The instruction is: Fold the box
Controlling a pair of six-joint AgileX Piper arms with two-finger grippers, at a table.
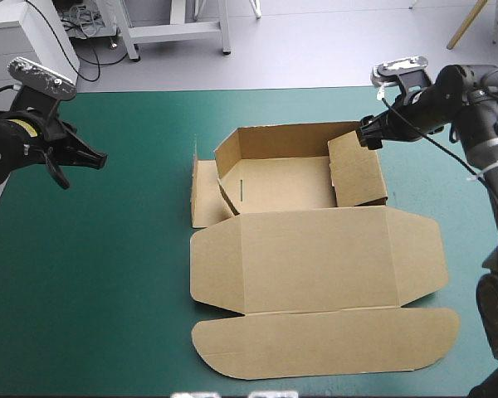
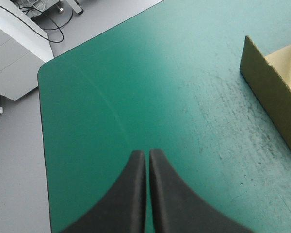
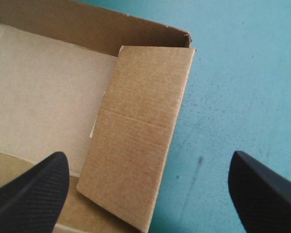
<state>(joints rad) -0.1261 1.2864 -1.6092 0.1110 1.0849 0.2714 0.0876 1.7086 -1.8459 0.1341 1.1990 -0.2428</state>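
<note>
Half done, at a guess. Find the box (image 1: 315, 249) at the middle of the tabletop (image 1: 108, 315), with far wall (image 1: 282, 137) raised, lid (image 1: 315, 257) flat on the box's near side, and right side panel (image 3: 136, 145) leaning inward over the tray floor, not upright. Note the right pincer (image 1: 367, 134) spread wide, holding nothing, poised just above that panel at the box's far right corner. Note the left pincer (image 2: 148, 155) pinched narrow on nothing, well apart from the box's left side. Probably tucking that right panel next. Come down with one finger either side of the panel's free edge, grip lightly, swing about the crease, press flush. Avoid dragging the whole box. Consider bracing the box's left wall (image 1: 229, 186) with the idle pincer.
</note>
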